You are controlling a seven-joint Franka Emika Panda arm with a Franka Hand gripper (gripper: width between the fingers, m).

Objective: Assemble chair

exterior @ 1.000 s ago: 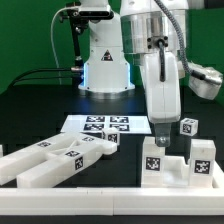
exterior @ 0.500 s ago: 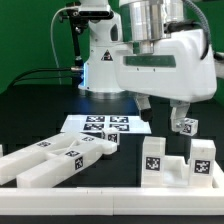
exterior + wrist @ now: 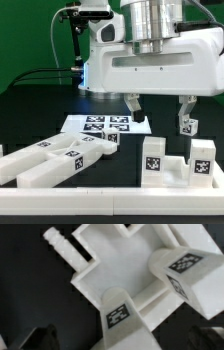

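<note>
My gripper (image 3: 159, 112) hangs open and empty above the exterior view's right side, its two dark fingers (image 3: 133, 106) spread wide. Below it lies a white chair panel (image 3: 176, 172) with two upright tagged blocks, one at the panel's left (image 3: 153, 158) end and one at its right (image 3: 203, 156). In the wrist view the same panel (image 3: 120, 274) fills the frame with both tagged blocks (image 3: 122, 314) and a ridged peg (image 3: 62, 245) at its edge. The gripper (image 3: 122, 339) stands over it without touching. Long white chair bars (image 3: 55, 160) lie at the exterior view's left.
The marker board (image 3: 100, 125) lies flat behind the parts. A small tagged white piece (image 3: 189, 126) stands at the exterior view's right, just behind one finger. A white rail (image 3: 110, 203) runs along the front. The arm's base (image 3: 105, 65) stands at the back.
The wrist has turned from edge-on to broadside, so both fingers now show spread apart. The hand has risen a little above the panel.
</note>
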